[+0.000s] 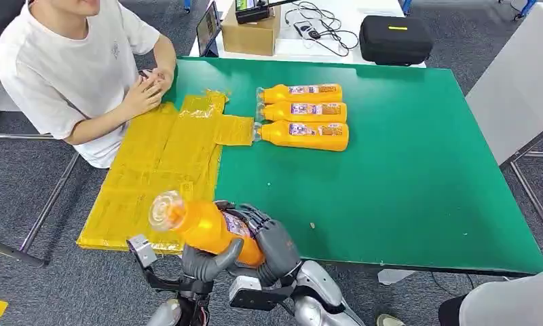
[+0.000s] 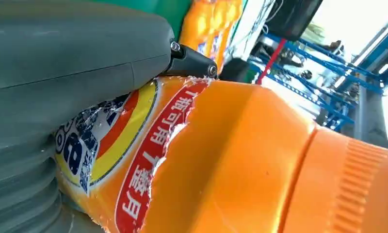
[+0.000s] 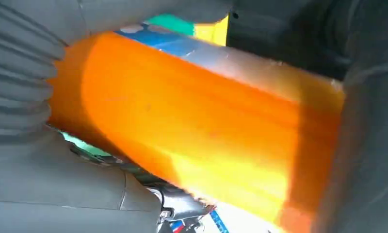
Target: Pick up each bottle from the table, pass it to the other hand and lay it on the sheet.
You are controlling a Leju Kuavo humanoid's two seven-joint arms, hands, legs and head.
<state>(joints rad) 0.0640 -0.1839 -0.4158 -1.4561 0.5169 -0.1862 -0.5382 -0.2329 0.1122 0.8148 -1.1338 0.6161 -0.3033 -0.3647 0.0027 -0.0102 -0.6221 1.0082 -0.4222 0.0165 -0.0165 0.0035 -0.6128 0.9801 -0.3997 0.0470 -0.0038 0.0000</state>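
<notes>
On the green table point(image 1: 404, 197) we count three orange bottles point(image 1: 303, 112) lying side by side, just beside one yellow sheet point(image 1: 153, 170) spread over the table's left end. A fourth bottle point(image 1: 211, 227) is off the table, above its near edge, cap tilted toward the sheet. Our left hand point(image 1: 211, 261) wraps it, fingers curled around its body, and our right hand is open beside it. One person point(image 1: 72, 75) sits at the sheet's far side.

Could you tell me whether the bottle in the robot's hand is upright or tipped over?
Tipped: the held bottle lies nearly on its side, cap end toward the yellow sheet.
</notes>
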